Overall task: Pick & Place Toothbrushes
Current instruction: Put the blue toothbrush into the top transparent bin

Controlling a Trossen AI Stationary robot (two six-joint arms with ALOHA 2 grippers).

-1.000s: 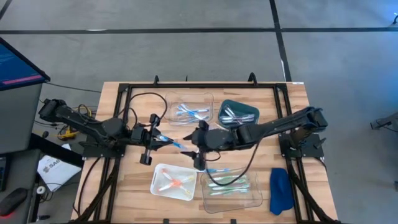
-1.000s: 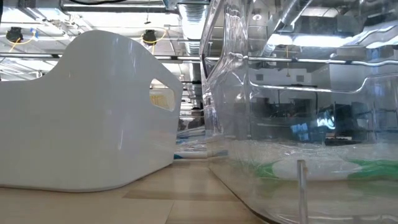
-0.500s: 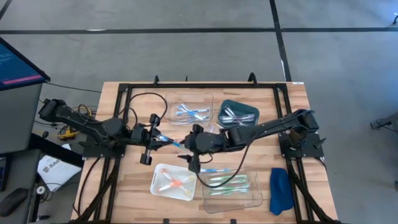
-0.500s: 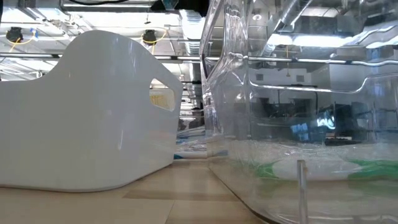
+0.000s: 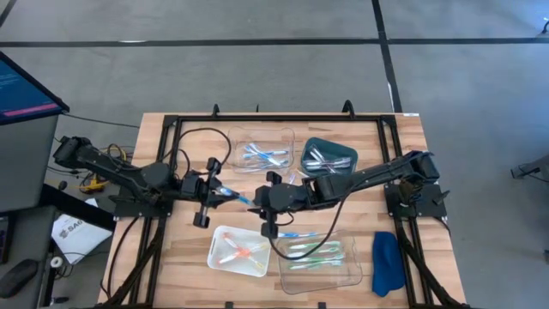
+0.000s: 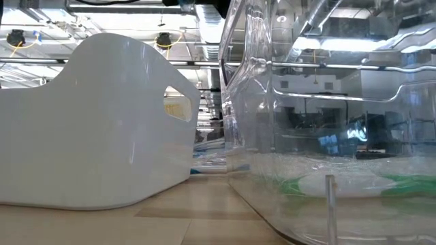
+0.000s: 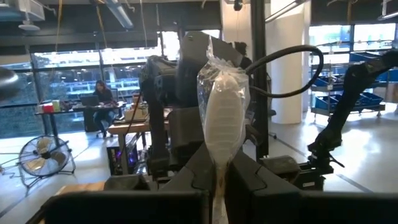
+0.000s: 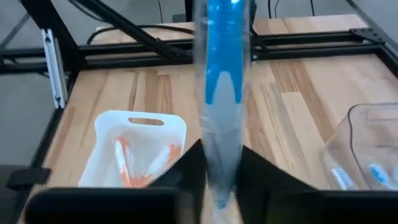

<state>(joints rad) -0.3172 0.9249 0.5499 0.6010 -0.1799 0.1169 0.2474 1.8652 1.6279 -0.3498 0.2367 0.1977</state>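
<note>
A light blue toothbrush [image 5: 240,197] in a clear wrapper hangs level above the middle of the table, between my two grippers. My left gripper [image 5: 221,194] is shut on its left end. My right gripper [image 5: 260,200] has closed on its right end. In the left wrist view the wrapped white head [image 7: 222,118] stands up past my fingers, with the right arm dark behind it. Another blue toothbrush [image 5: 296,233] lies at the far rim of the near clear tray [image 5: 347,275]. My left gripper pinches the toothbrush's lower stem [image 7: 217,180] between its two fingers, coming level from the table's left. The brush sticks out forward past the fingertips, lifted clear of the table. My right gripper pinches the wrapped blue shaft [image 8: 222,149] between its two fingers, coming from the table's right. The brush runs on forward beyond the fingertips, clear of the table.
Far side: a clear tray of blue brushes [image 5: 264,154] and a dark teal tray of white ones [image 5: 328,157]. Near side: a white tray with orange brushes [image 5: 240,251] and the clear tray holding green ones [image 5: 313,253]. A blue cloth [image 5: 387,262] lies near right.
My right gripper has gone toward the table's left, up to the free end of the toothbrush that my left gripper holds. The toothbrush itself has stayed level in the air.
</note>
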